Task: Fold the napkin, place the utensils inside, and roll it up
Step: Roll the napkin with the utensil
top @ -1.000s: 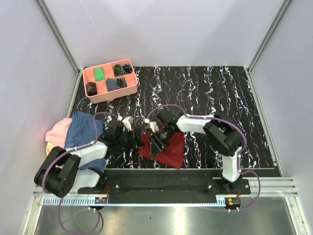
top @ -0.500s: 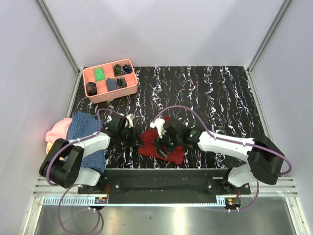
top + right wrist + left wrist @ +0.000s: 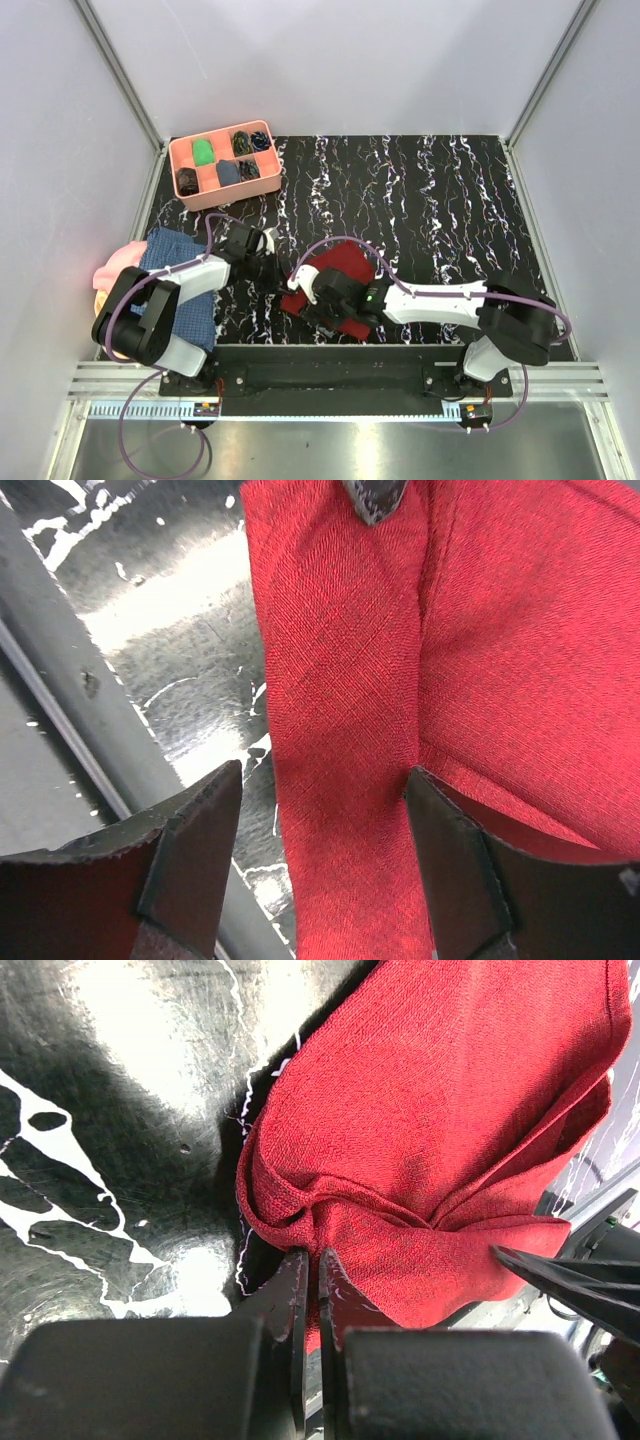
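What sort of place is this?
Likely a robot testing booth: a left arm and right arm bolted to a base plate, plain white walls around a marbled table, and a pink sorting tray.

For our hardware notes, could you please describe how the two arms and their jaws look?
Both the left arm and right arm have white link shells and bulky black joints, each with a thin purple cable looping alongside. Their jaws are matte black, flat-sided and angular.
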